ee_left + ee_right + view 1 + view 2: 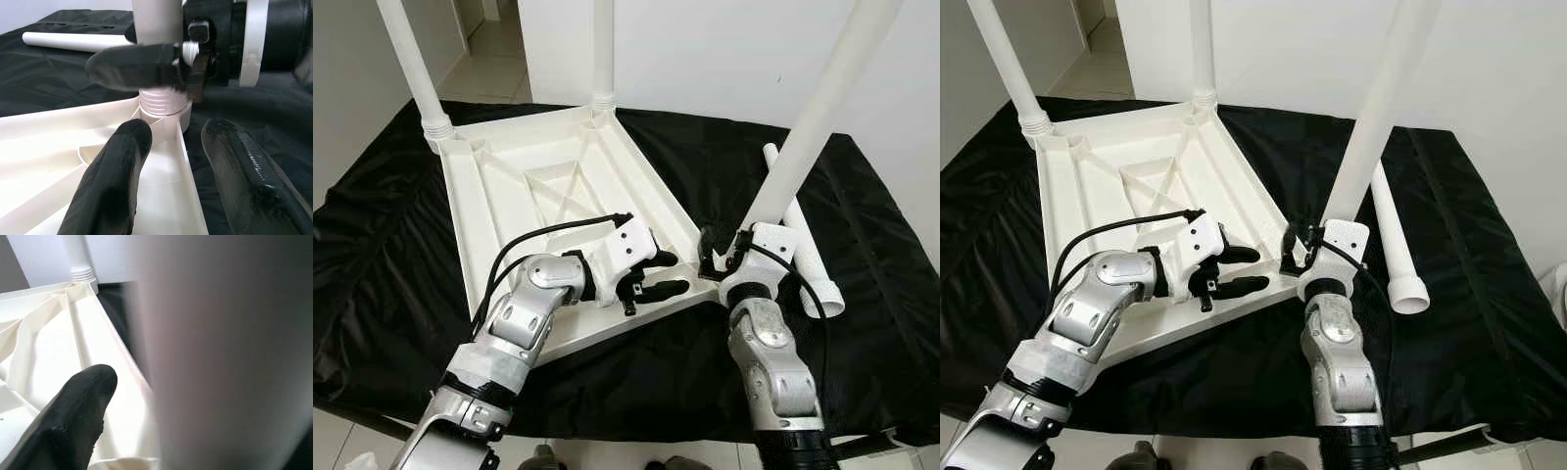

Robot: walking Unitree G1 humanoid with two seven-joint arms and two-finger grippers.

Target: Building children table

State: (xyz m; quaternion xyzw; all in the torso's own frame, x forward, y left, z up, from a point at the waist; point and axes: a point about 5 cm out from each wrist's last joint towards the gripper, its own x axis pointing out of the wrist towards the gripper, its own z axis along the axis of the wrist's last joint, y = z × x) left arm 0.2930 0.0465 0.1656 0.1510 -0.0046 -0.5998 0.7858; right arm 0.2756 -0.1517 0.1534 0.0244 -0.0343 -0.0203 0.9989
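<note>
- On the black-draped surface (391,255) in front of me, the white tabletop (548,196) lies upside down, ribs showing.
- Two legs already stand in the far corners: far-left leg (411,59) and far-right leg (603,49).
- My right gripper (729,257) has its fingers open around a third leg (822,108) at the near-right corner, tilted, threaded end at the socket.
- My left gripper (661,274) rests on the near rim just beside that corner, fingers (112,186) apart, one on each side of the rim.
- One spare leg (803,255) lies on the cloth to the right.
</note>
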